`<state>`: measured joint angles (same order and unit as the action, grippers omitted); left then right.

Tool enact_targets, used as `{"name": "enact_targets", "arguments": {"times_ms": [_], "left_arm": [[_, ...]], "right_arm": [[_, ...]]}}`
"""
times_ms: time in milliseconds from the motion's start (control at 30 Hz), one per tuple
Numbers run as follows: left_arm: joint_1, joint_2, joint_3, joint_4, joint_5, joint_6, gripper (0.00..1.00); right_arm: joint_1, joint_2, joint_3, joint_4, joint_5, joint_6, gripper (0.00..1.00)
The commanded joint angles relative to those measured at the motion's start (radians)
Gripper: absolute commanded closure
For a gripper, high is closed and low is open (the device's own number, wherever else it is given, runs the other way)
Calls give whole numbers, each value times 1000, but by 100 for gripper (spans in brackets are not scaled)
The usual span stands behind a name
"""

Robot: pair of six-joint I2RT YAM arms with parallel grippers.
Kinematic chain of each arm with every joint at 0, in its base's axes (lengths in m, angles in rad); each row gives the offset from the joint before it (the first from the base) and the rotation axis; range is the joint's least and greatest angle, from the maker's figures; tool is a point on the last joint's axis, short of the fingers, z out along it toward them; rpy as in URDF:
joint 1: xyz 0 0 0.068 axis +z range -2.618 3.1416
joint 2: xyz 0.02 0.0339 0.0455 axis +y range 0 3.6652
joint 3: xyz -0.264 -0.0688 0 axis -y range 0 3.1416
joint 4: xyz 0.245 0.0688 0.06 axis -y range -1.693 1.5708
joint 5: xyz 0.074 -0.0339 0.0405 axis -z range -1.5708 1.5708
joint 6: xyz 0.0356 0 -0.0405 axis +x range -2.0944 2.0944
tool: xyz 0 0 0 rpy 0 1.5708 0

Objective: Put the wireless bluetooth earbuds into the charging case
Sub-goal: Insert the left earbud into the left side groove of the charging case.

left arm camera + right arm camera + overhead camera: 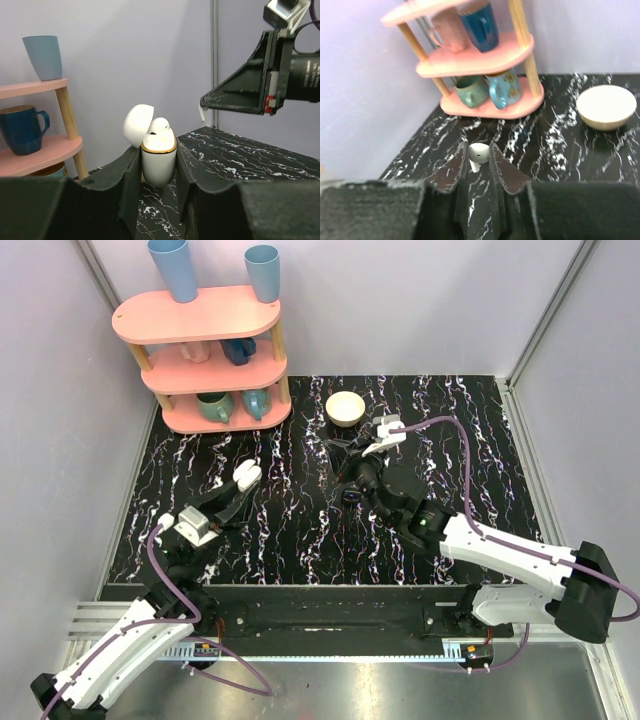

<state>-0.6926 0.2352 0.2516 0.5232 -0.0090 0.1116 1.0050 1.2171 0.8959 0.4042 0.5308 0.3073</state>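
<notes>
Left gripper (243, 483), well left of bowl (345, 407) and nearer the arm bases: clamped on case (158, 165), lid open, one earbud (160, 126) seated inside. Right gripper (479, 161), near side of bowl: pinching second earbud (478, 152).

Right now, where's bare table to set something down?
Free: table right side, from bowl to right edge; also the middle of the near edge. Crowded: centre, left gripper holding charging case facing right gripper holding an earbud, near shelf.
</notes>
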Motion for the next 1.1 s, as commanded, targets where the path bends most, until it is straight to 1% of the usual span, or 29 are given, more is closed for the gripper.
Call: {"name": "enact_targets", "arguments": {"times_ms": [0, 233, 533, 733, 1033, 1067], "left_arm": [[-2, 24, 20, 106, 50, -7, 100], [-2, 47, -5, 159, 95, -15, 100], [-1, 105, -12, 207, 113, -38, 100], [-1, 154, -20, 273, 116, -70, 100], [-1, 205, -31, 350, 133, -109, 100], [-1, 214, -31, 354, 135, -139, 100]], "right_arm": [[24, -53, -6, 166, -87, -155, 100], [67, -76, -15, 255, -225, -201, 100], [103, -90, 9, 288, -374, -226, 100], [106, -79, 23, 288, -463, -217, 100], [113, -35, 14, 357, -491, -195, 100], [116, -30, 14, 363, -489, -192, 100]]}}
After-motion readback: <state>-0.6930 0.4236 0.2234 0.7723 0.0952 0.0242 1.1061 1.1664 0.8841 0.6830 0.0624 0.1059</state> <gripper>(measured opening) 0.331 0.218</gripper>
